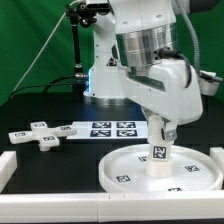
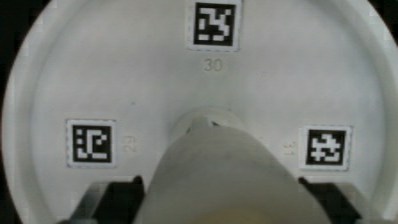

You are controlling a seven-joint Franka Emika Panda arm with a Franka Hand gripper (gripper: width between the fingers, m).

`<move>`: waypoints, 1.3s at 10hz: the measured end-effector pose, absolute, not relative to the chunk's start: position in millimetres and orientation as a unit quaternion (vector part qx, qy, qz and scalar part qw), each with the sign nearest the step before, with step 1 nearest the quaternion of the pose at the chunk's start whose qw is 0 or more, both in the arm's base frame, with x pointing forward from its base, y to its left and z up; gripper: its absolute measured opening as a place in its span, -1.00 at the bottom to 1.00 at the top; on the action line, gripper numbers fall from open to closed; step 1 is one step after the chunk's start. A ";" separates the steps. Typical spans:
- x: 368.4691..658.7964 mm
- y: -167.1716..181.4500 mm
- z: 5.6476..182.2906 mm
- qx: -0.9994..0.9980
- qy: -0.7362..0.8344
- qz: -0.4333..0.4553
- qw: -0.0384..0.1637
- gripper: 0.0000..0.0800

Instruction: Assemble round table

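The large rimmed white disc (image 1: 160, 172) lies flat on the black table at the front right, tags on its face. The short cylinder leg (image 1: 158, 158) stands upright on the disc's central hub, a tag on its side. My gripper (image 1: 160, 133) comes down from above and is shut on the leg's upper end. In the wrist view the leg (image 2: 222, 165) runs between the two dark fingers (image 2: 123, 198) down to the disc (image 2: 107, 70). The cross-shaped foot (image 1: 38, 133) lies flat on the table at the exterior view's left, apart from the gripper.
The marker board (image 1: 110, 129) lies flat on the table behind the disc. A long white rail (image 1: 8, 165) runs along the whole front edge, another (image 1: 216, 152) at the far right. The arm's base stands at the back before a green curtain.
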State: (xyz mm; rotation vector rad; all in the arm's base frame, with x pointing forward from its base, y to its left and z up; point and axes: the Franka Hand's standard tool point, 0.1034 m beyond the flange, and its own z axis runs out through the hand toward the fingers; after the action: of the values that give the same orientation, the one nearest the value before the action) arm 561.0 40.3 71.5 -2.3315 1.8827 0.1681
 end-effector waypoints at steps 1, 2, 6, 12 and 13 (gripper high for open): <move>561.3 40.7 71.6 -0.760 0.643 0.059 0.073 0.02; 561.4 42.2 71.6 -0.739 0.667 0.063 0.075 0.02; 563.1 45.3 73.4 -0.777 0.623 0.060 0.076 0.40; 566.1 47.9 75.1 -0.903 0.420 0.040 0.087 0.62; 566.0 47.6 75.0 -0.921 0.378 0.037 0.088 0.62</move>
State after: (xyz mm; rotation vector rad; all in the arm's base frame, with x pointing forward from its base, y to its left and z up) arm 566.0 47.6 75.0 -2.7413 1.1251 0.1091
